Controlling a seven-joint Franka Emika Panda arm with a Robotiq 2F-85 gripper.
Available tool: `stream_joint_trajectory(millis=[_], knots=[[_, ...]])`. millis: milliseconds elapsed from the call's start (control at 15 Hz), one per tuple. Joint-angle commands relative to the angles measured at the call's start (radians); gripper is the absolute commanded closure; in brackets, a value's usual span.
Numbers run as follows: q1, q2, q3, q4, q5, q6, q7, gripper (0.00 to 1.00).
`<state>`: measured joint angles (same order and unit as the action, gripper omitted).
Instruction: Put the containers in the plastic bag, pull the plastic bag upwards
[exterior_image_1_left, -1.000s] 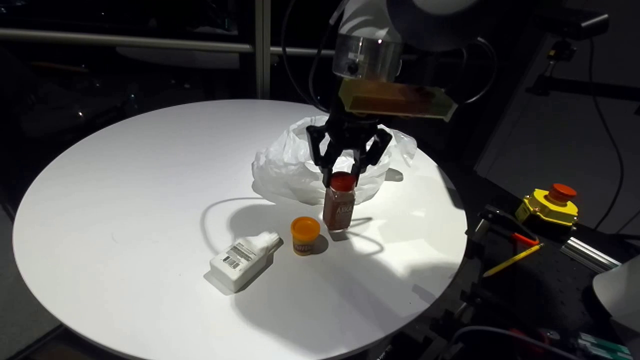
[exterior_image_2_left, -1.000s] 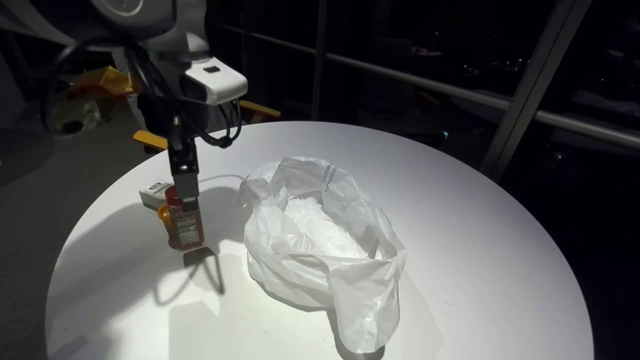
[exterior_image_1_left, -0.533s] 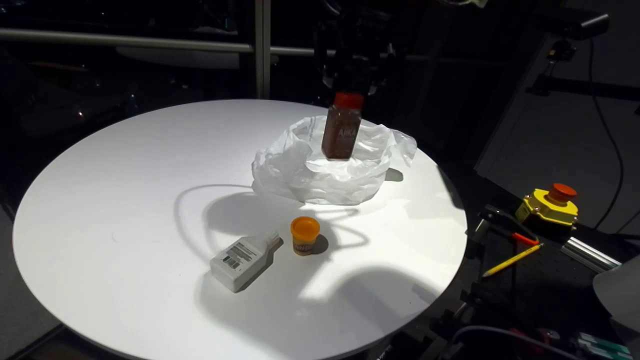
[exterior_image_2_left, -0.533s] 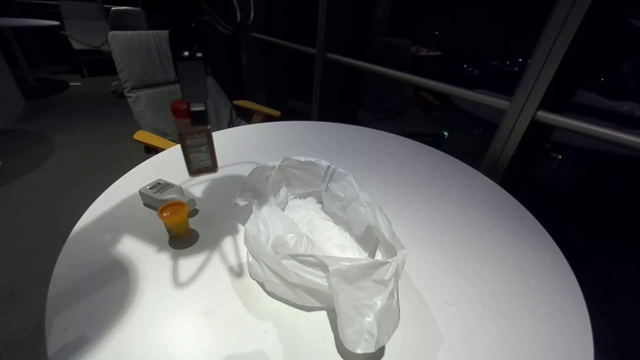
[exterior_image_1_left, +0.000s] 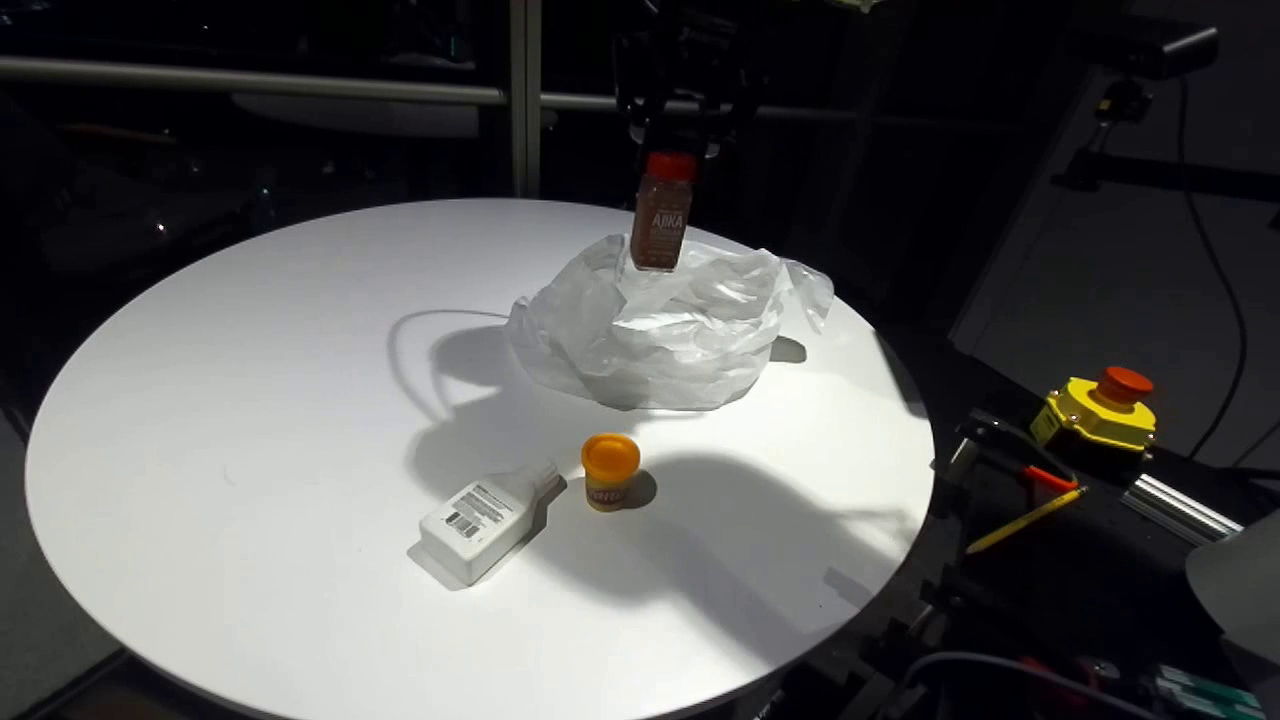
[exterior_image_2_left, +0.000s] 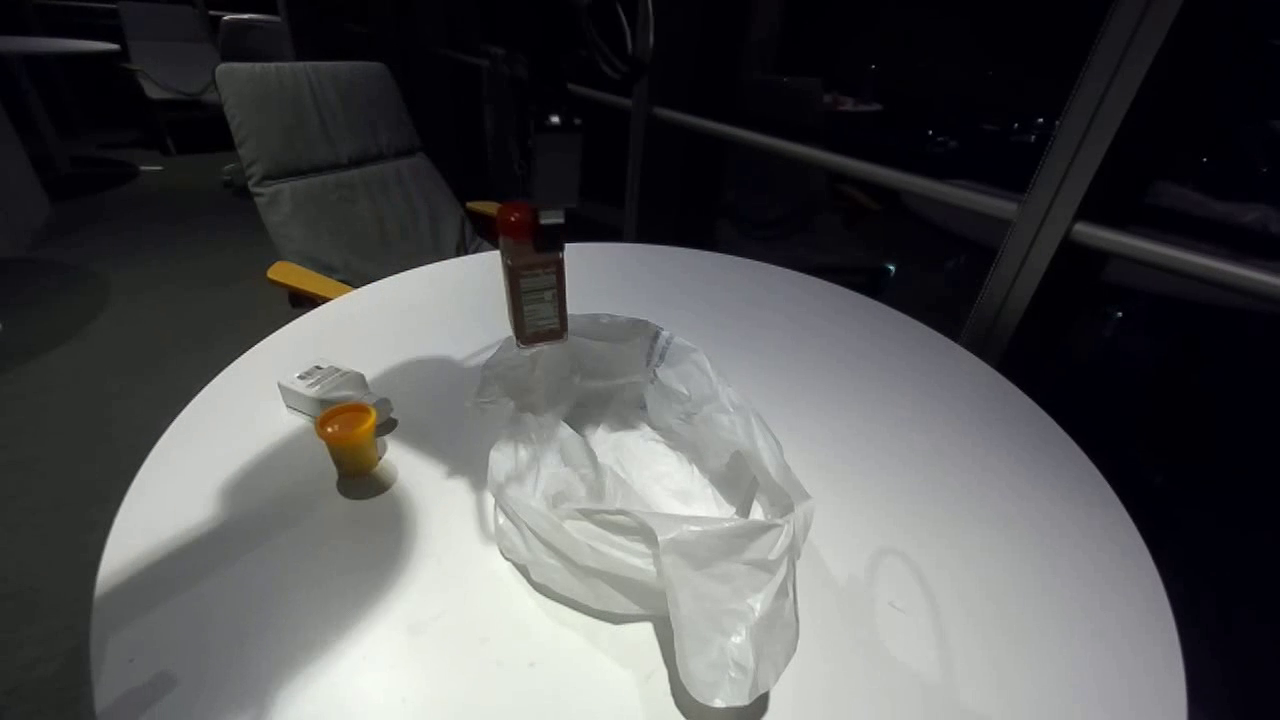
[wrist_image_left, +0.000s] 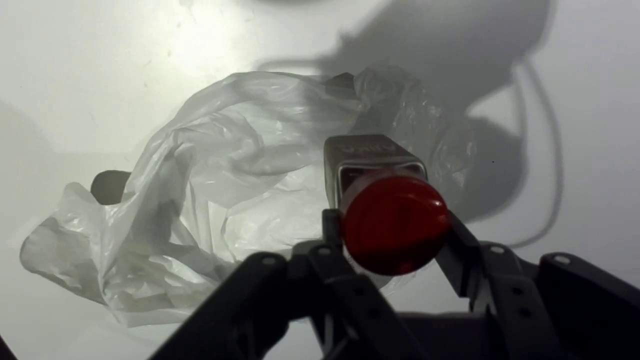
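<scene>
One red-capped bottle (exterior_image_1_left: 660, 225), one white bottle (exterior_image_1_left: 480, 525) and one orange tub (exterior_image_1_left: 610, 475) make three containers, two of them bottles; all three can be counted in both exterior views. There is one plastic bag (exterior_image_2_left: 590, 560), one gripper (wrist_image_left: 395, 233) with two fingers (wrist_image_left: 331, 227), and one worktop (exterior_image_1_left: 250, 400). At least three chairs (exterior_image_2_left: 320, 120) and one further table (exterior_image_2_left: 60, 45) show in an exterior view. An exterior view also gives one yellow pencil (exterior_image_1_left: 1025, 520), and one yellow box (exterior_image_1_left: 1098, 425) with one red button (exterior_image_1_left: 1125, 384).

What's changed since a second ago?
The red-capped bottle rose from low beside the tub and moved across to above the bag. The gripper had it already and keeps hold; nothing let go. The tub, white bottle and bag stayed put.
</scene>
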<state>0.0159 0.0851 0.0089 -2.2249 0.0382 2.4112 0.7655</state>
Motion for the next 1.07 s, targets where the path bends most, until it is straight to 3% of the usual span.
stream_joint_trajectory(millis=[0, 467, 800, 1000], knots=[[-0.005, 0.101, -0.034, 0.098, -0.024, -0.04, 0.003, 0.76], [-0.036, 0.205, -0.119, 0.126, -0.001, -0.007, -0.02, 0.76], [-0.096, 0.293, -0.106, 0.147, 0.151, 0.067, -0.15, 0.76], [-0.089, 0.352, -0.122, 0.175, 0.172, 0.117, -0.16, 0.76]])
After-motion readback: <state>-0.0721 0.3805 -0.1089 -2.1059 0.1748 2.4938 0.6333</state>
